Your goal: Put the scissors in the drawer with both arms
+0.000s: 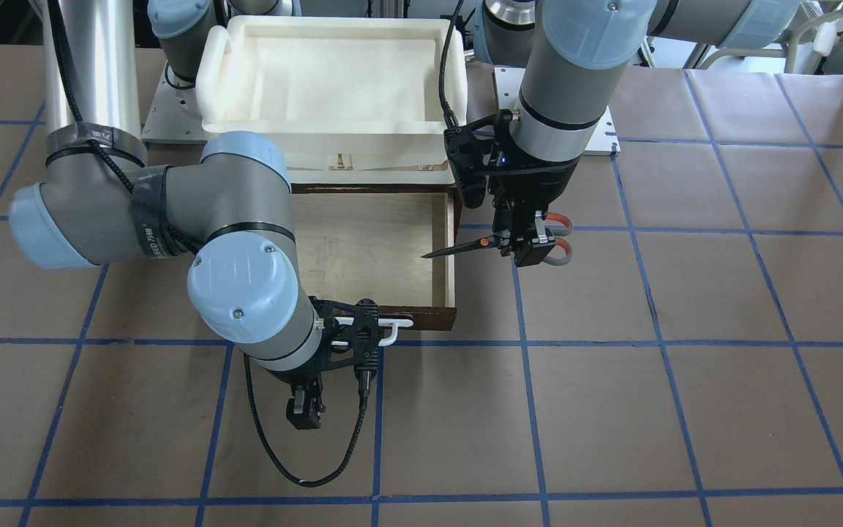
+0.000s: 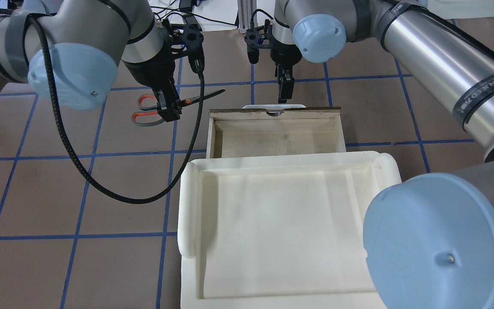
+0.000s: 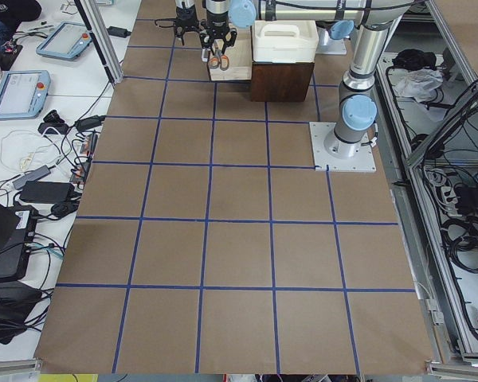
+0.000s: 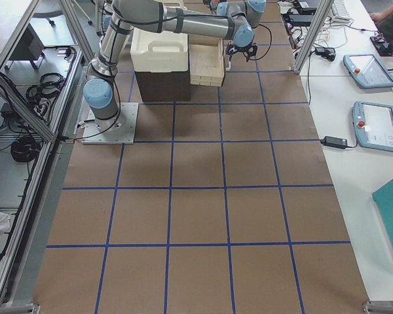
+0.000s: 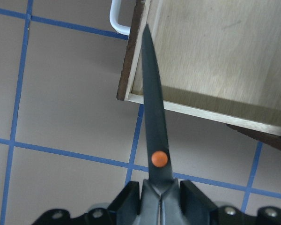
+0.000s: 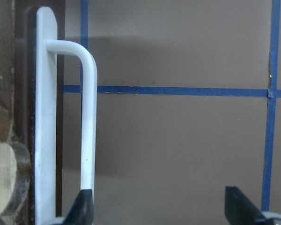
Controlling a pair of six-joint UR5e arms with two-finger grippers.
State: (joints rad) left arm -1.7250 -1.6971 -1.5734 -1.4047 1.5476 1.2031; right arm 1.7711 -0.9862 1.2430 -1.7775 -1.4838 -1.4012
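Exterior front-facing view shows the scissors (image 1: 465,247) in the air just beside the drawer (image 1: 370,241), on the drawer's side toward the robot's left. They lie about level, with the closed dark blades aimed across the drawer and the orange-lined loops pointing away from it. The left gripper (image 1: 527,252) comes down on them from above; the left wrist view shows it clamped on the shanks just behind the orange pivot. The blade tip sits about over the drawer's side wall near its front corner, but the views disagree on how far inside it reaches, so I cannot fix that. The drawer stands pulled out from under the white plastic tray (image 1: 211,73), its pale plywood floor showing. In front of the drawer, by its white bar handle (image 1: 396,326), the right gripper (image 1: 305,411) hangs with its fingers spread wide and nothing between them. In the right wrist view one fingertip overlaps the bar, and I cannot tell whether it touches. Around the drawer lies the brown-papered table (image 1: 685,366) with its blue tape grid. I judge the opening done and the carry in hand. Next the left gripper should shift the scissors sideways until their whole length is over the plywood, lower them past the wall, and then let go.
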